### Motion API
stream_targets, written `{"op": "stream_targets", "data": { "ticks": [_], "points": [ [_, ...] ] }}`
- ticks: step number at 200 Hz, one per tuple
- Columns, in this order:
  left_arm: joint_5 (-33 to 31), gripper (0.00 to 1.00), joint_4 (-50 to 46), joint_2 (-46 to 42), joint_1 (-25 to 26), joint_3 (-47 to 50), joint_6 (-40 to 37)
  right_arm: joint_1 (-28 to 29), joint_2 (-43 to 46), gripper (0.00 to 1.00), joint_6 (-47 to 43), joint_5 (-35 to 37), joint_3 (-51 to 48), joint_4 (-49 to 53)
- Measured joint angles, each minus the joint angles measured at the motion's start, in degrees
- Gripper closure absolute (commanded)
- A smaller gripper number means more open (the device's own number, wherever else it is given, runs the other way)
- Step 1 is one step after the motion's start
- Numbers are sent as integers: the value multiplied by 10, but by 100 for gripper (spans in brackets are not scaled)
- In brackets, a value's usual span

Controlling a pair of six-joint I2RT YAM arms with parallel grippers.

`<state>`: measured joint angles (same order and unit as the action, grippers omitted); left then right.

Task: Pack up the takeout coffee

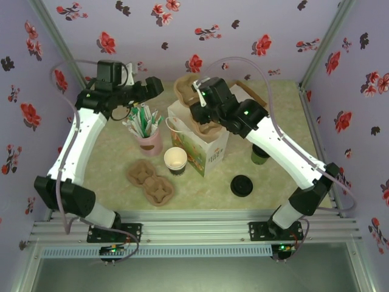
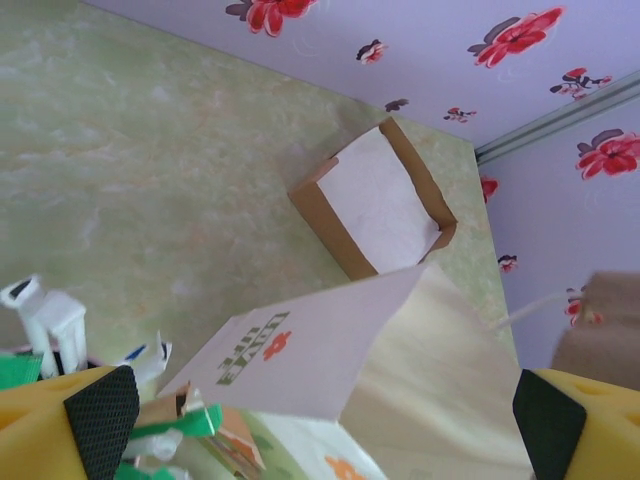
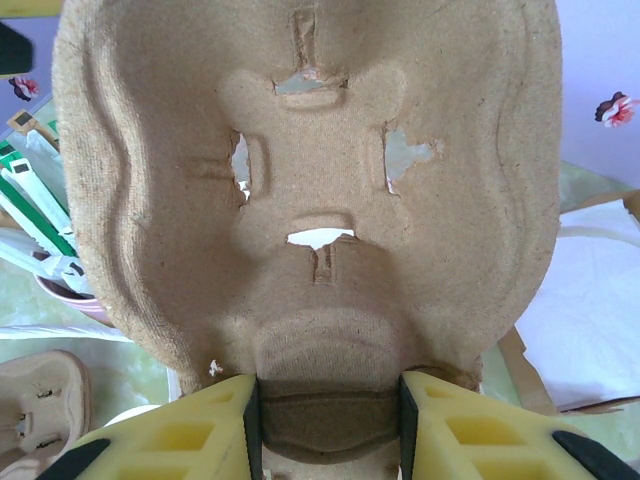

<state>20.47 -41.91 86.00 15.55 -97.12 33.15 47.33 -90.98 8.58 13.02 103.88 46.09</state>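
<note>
The takeout coffee cup (image 1: 175, 160) stands lidless just beside the paper bag (image 1: 209, 155), nearer the bases than the right end effector (image 3: 328, 415), which grips a pulp carrier (image 3: 310, 200) over the bag. Its black lid (image 1: 242, 185) lies apart rightward, bare surface (image 1: 206, 185) between. The left end effector (image 2: 320, 410) hangs open above the stirrers (image 1: 143, 121).

Lavender walls (image 1: 255, 18) around me on three sides, printed with red and dark flowers, pale green marbled surface (image 1: 112, 161) before me, metal corner posts (image 1: 320, 45) at the back, ribbed aluminium rails (image 1: 194, 230) along the near edge, soft even light
</note>
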Motion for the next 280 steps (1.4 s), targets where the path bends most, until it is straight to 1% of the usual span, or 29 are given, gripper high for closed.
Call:
{"op": "stream_targets", "data": {
  "ticks": [31,61,161,280],
  "points": [
    [-4,1,4,-46,7,42,10,0,-5,63,0,0,-5,-2],
    [-6,1,8,-66,10,67,12,0,-6,63,0,0,-25,-10],
    [-10,1,10,-68,10,73,12,5,-5,63,1,-26,-56,-22],
    [-10,1,12,-63,10,73,12,-10,-5,63,19,-23,-65,-21]
  ]
}}
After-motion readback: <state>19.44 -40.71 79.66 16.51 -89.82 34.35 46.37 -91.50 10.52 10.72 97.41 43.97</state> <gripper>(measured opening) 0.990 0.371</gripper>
